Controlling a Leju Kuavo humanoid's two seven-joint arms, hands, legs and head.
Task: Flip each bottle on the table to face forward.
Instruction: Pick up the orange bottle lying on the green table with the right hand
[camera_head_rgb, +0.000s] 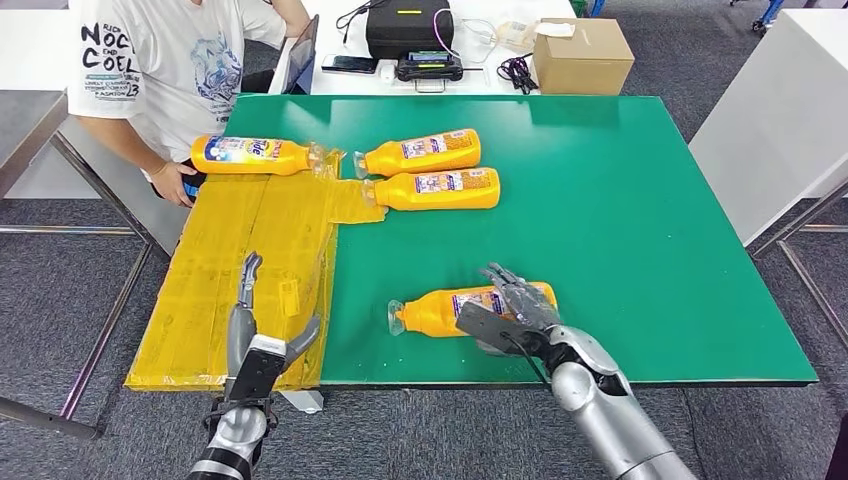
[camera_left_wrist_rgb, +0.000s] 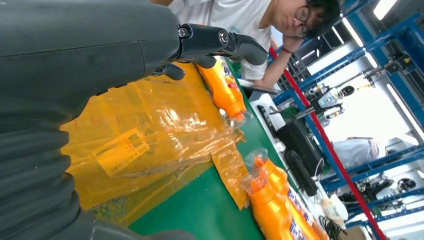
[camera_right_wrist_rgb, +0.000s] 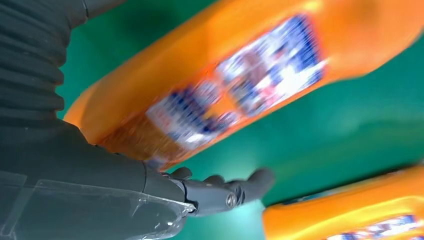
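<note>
Four orange bottles lie on their sides on the green table (camera_head_rgb: 640, 250). One bottle (camera_head_rgb: 250, 155) (camera_left_wrist_rgb: 225, 87) rests at the back left on a yellow plastic sheet (camera_head_rgb: 250, 270) (camera_left_wrist_rgb: 150, 135). Two bottles (camera_head_rgb: 420, 152) (camera_head_rgb: 435, 188) lie side by side mid-table, seen close as a pair of bottles (camera_left_wrist_rgb: 272, 200). The nearest bottle (camera_head_rgb: 440, 310) (camera_right_wrist_rgb: 225, 90) lies label up by the front edge. My right hand (camera_head_rgb: 510, 305) (camera_right_wrist_rgb: 100, 165) has its fingers spread over that bottle's base end, thumb (camera_right_wrist_rgb: 225, 192) apart from it. My left hand (camera_head_rgb: 255, 330) (camera_left_wrist_rgb: 100, 75) hovers open above the yellow sheet.
A person (camera_head_rgb: 160, 70) (camera_left_wrist_rgb: 250, 30) sits at the table's back left, one hand (camera_head_rgb: 175, 185) near the far-left bottle. Behind the table stand a cardboard box (camera_head_rgb: 580, 55) and a black bag (camera_head_rgb: 405, 25). A white table (camera_head_rgb: 780, 120) is on the right.
</note>
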